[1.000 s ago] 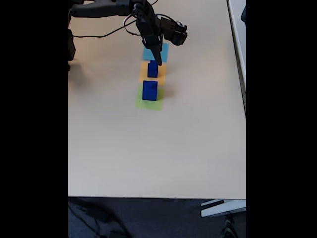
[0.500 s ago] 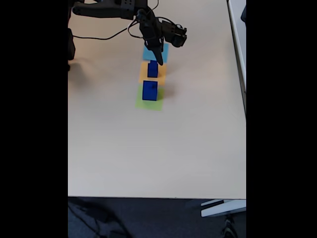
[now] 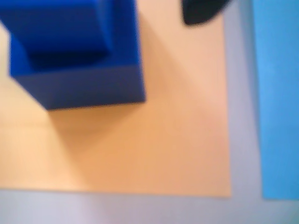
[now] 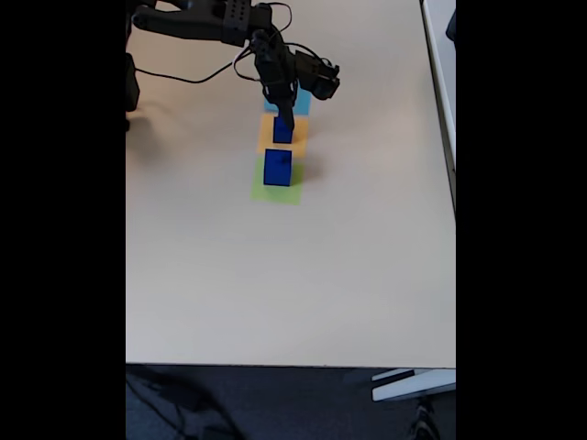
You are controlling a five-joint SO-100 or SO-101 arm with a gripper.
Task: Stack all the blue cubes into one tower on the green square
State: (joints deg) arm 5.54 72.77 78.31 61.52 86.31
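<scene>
Gripper point(image 4: 285, 124) is hanging right over the smaller blue cube point(image 4: 282, 132) on the orange square point(image 3: 177, 140); grip state is reading unclear. Bigger blue cube point(image 4: 277, 167) is sitting on the green square point(image 4: 275, 191), just below in fixed view. Light-blue square point(image 3: 278, 93) is lying beside orange.

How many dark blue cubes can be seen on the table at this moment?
2: one blue cube stands on the green square, another on the orange square beside the gripper. Smaller cubes stacked on them cannot be told.
</scene>
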